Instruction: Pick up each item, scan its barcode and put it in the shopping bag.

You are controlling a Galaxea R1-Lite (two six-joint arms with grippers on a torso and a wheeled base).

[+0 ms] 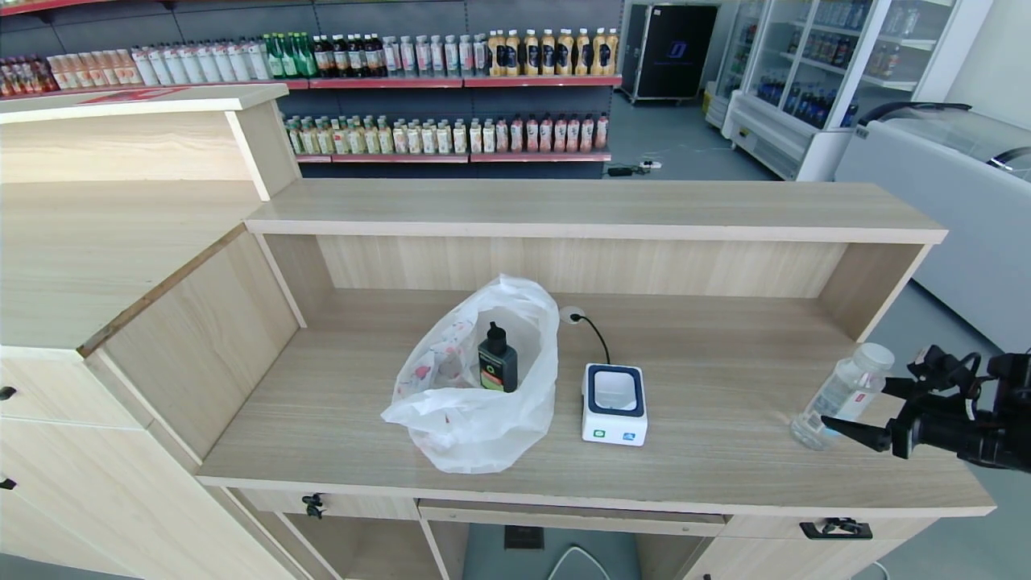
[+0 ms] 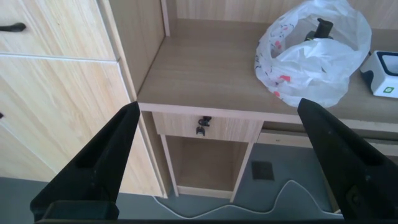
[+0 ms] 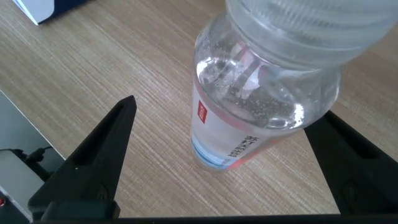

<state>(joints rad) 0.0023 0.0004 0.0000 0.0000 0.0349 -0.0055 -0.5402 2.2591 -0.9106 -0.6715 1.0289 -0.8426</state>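
A clear plastic bottle with a white cap and a red-and-blue label stands near the right end of the wooden counter. My right gripper is open, with one finger on each side of the bottle and not closed on it. A white shopping bag sits open at the counter's middle with a dark bottle upright inside. The white scanner lies just right of the bag. My left gripper is open and holds nothing, low in front of the counter's left front corner, facing the small drawer under the front edge.
A black cable runs from the scanner to a grommet at the back. The counter has a raised back shelf and side walls. Drawers with dark handles sit under the front edge. Bare wood lies between scanner and bottle.
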